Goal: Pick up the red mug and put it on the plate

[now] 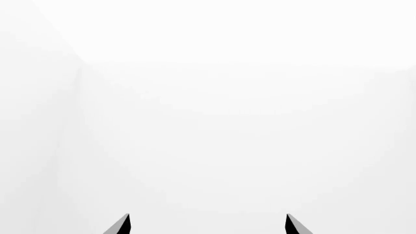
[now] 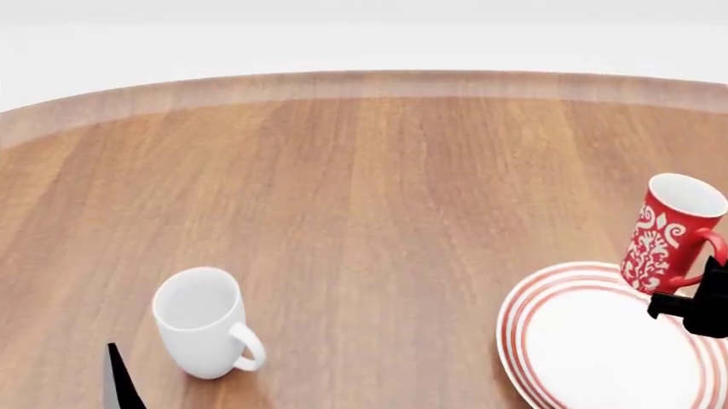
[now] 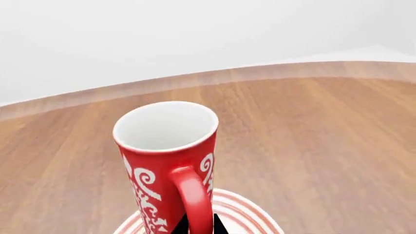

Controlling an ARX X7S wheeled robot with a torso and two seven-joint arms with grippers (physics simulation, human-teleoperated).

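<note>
While held by handle | red mug (image 2: 671,232) in right pincer (image 2: 690,300) | over plate (image 2: 603,341)

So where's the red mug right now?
The red mug is at the right of the head view, tilted, over the far rim of the plate, with the right gripper at its handle. The white mug stands far off to the left.

Table (image 2: 364,196) — matt wood; red mug (image 2: 667,234) — glossy.

Bright even diffuse light; shadows faint. Left wrist view washed out white. Renders sharp, no blur.
</note>
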